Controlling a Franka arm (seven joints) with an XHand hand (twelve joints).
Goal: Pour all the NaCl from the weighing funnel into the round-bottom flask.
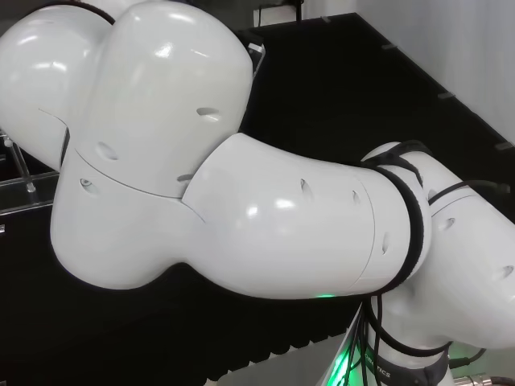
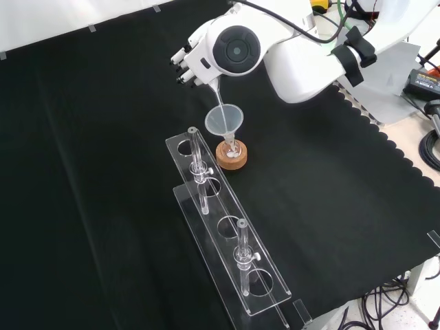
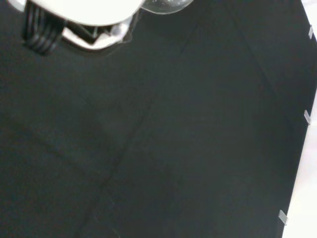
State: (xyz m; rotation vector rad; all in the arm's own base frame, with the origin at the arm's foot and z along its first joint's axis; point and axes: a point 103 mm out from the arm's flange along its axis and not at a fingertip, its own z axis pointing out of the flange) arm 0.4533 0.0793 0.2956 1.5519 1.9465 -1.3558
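Note:
In the front view my hand (image 2: pixel 187 63) hangs near the top, half hidden behind the arm's white link with the round grey cap (image 2: pixel 237 49). Its fingers are curled, and a slim clear weighing funnel (image 2: pixel 216 95) slopes down out of them. The funnel's tip reaches into a clear cone funnel (image 2: pixel 223 121) set in the neck of the small round-bottom flask (image 2: pixel 232 146). The flask stands on a cork ring (image 2: pixel 232 158). I cannot make out any powder. In the wrist view a blurred white part of the hand (image 3: pixel 84 12) and a clear glass curve (image 3: pixel 166 5) show against the cloth.
A clear acrylic rack (image 2: pixel 227 227) with round holes runs from just left of the flask toward the front, holding two upright glass tubes (image 2: pixel 197 165) (image 2: pixel 243 254). In the head view the arm's links (image 1: pixel 241 209) block the bench, with a clear rack edge (image 1: pixel 24 181) at the left.

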